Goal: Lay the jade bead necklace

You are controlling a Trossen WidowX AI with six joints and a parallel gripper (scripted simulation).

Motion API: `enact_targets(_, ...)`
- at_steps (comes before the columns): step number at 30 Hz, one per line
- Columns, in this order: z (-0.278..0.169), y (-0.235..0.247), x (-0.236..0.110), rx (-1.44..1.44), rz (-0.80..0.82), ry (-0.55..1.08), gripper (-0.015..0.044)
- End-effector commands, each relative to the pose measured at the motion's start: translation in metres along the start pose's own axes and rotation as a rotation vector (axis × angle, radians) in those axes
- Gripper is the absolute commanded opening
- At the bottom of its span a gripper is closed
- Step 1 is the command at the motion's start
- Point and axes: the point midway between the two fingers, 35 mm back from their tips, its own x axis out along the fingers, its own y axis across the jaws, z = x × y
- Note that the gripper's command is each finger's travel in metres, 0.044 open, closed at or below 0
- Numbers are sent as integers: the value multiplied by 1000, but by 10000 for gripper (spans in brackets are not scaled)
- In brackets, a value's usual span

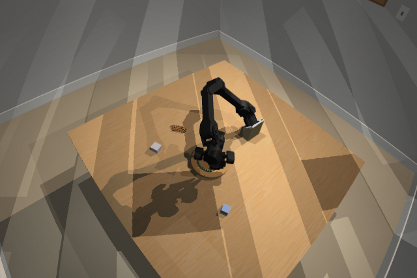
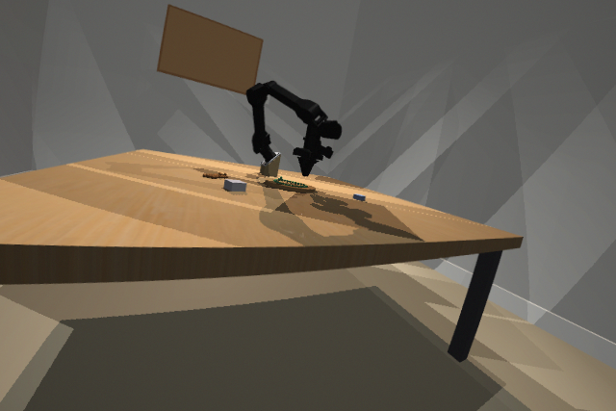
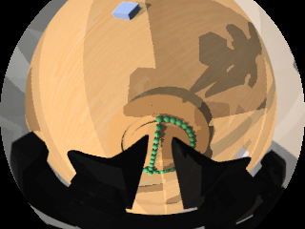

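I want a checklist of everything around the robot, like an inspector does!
Surface: wooden table, crossed by shadows.
Job's things: jade bead necklace lies looped on the round bead board; whether it sits fully in the groove is unclear.
Clutter: grey block, blue block, brown beaded piece.
Hand: hand above the board, fingers partly closed, holding nothing.
Cables: nothing seen.
Surroundings: grey walls, brown panel, wall outlet.
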Motion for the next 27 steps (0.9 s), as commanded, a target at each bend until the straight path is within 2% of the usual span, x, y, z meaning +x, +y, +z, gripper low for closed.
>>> enact_targets(1,0,0,5,-15,5,-4,120)
enact_targets(4,0,0,14,-15,4,-4,120)
enact_targets(10,2,-2,8,-2,3,-11,120)
enact_targets(27,0,0,35,-14,3,-4,120)
